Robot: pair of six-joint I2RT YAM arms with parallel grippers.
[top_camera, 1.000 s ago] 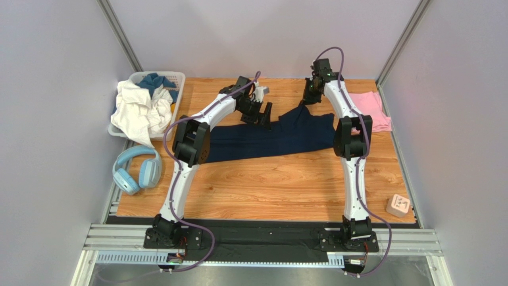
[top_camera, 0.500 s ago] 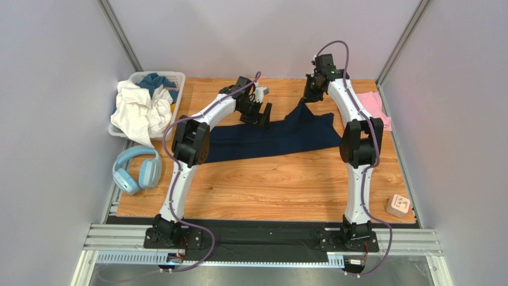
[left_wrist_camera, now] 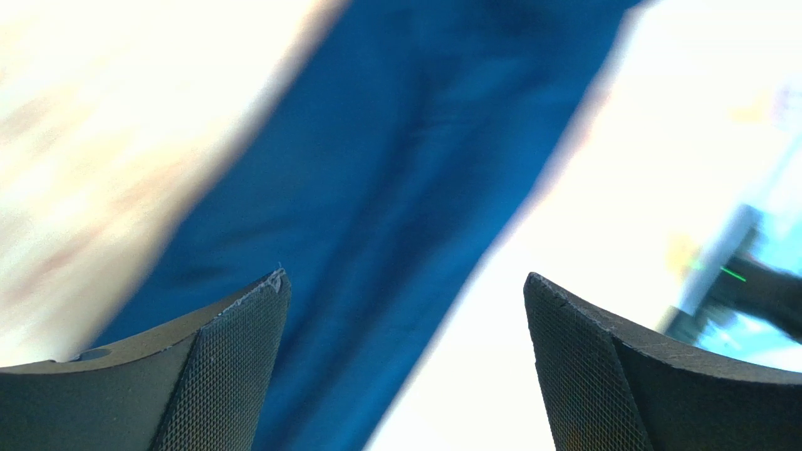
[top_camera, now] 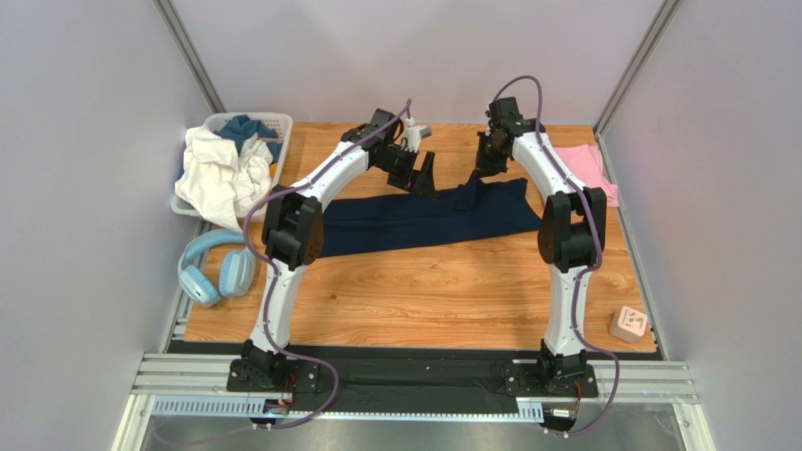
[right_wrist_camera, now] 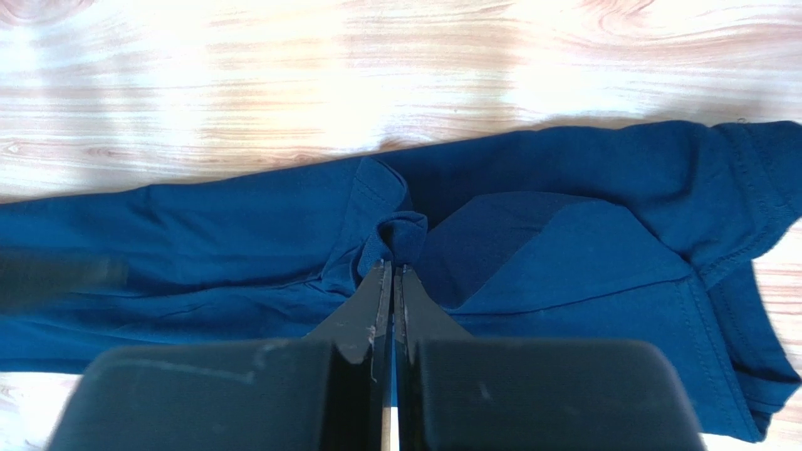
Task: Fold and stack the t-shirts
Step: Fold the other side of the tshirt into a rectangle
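Note:
The dark navy t-shirt (top_camera: pixel 424 221) lies in a long band across the middle of the wooden table. It fills the right wrist view (right_wrist_camera: pixel 584 254) and shows blurred in the left wrist view (left_wrist_camera: pixel 376 188). My right gripper (top_camera: pixel 482 170) (right_wrist_camera: pixel 392 267) is shut on a pinched fold at the shirt's far edge, holding it raised above the table. My left gripper (top_camera: pixel 421 175) (left_wrist_camera: pixel 403 279) is open and empty, hovering over the shirt's far edge to the left of the right gripper. The light pink t-shirt (top_camera: pixel 588 171) lies folded at the back right.
A white basket (top_camera: pixel 279 123) with white and teal cloths stands at the back left, with white cloth spilling over its side. Light-blue headphones (top_camera: pixel 216 270) lie at the left edge. A small beige box (top_camera: pixel 628 324) sits at the front right corner.
The right gripper lifted a peak of navy cloth toward the back, and still holds it raised. The left gripper moved up and toward the back.

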